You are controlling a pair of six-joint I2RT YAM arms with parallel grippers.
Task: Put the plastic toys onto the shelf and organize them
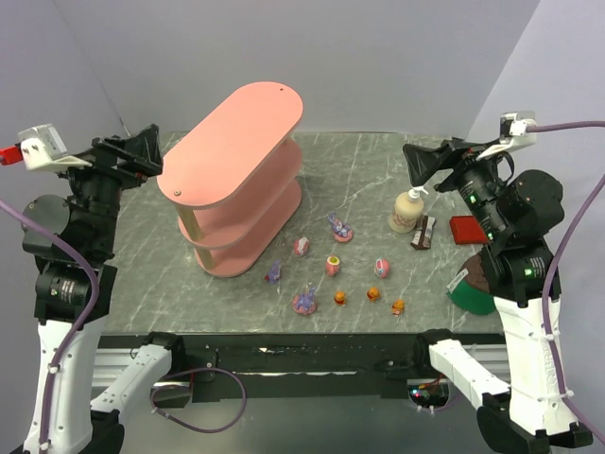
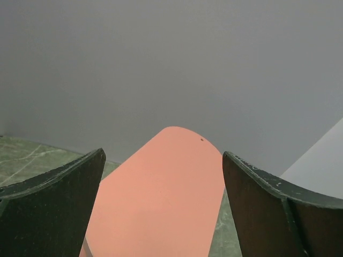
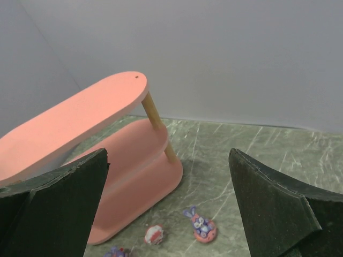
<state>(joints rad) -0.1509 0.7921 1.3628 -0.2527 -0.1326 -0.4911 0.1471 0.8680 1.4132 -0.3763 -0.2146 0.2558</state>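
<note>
- Both arms hover high; left gripper (image 1: 146, 151) and right gripper (image 1: 425, 163) are spread wide, holding nothing.
- The plastic toys (image 1: 333, 266) lie scattered near the front edge of the table (image 1: 378, 161), beside the shelf (image 1: 241, 170).
- First pick not yet made, I'd say: next, descend and pinch one small figurine.

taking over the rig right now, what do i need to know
Left gripper: open, empty, raised beside the top board of the shelf.
Right gripper: open, empty, held up at the right side of the table.
Plastic toys: all that show lie on the table in front of the shelf.
Done: nothing; no toy seen on the shelf.
Left: pick up each toy and arrange them on the tiers.
</note>
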